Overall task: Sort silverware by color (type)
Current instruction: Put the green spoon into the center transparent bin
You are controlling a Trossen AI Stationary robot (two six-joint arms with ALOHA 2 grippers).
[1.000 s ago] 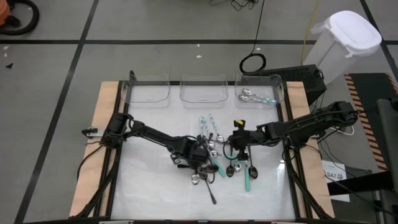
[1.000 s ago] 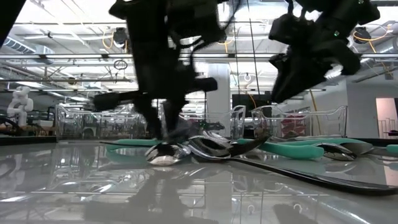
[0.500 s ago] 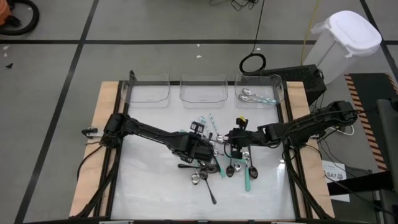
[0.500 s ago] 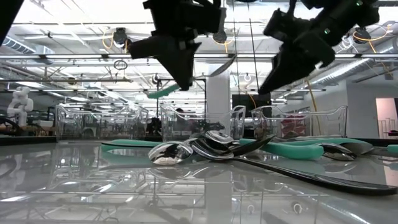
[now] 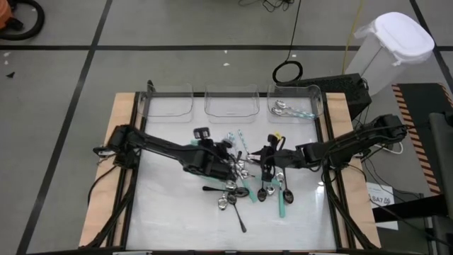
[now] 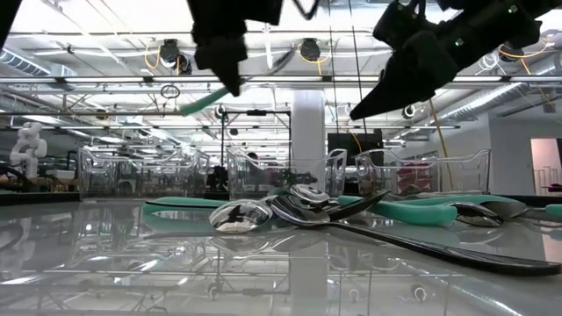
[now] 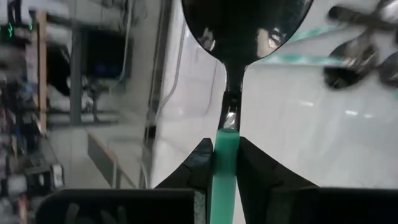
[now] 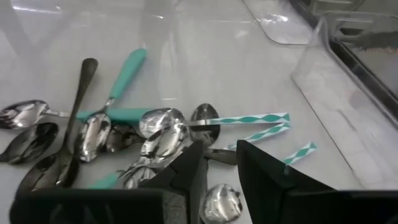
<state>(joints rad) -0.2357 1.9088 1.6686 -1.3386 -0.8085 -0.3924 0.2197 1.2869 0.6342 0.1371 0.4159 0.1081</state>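
The left gripper (image 7: 225,163) has come up off the heap in the last second, and it now carries a teal-handled spoon (image 7: 227,93) clear of the worktop (image 5: 177,212), its jaws clamped on the green handle with the bowl sticking out ahead. A second ago it was down among the cutlery; now it hangs above and a little to the far-left of the pile of spoons (image 5: 244,188), which lies mid-worktop. So one piece is picked, and I judge it is bound for one of the clear bins (image 5: 230,103) along the far edge. The right-hand bin (image 5: 316,106) already holds a few patterned-handled pieces. The right gripper (image 8: 217,163) hovers just above the pile's right side, jaws slightly apart, holding nothing.
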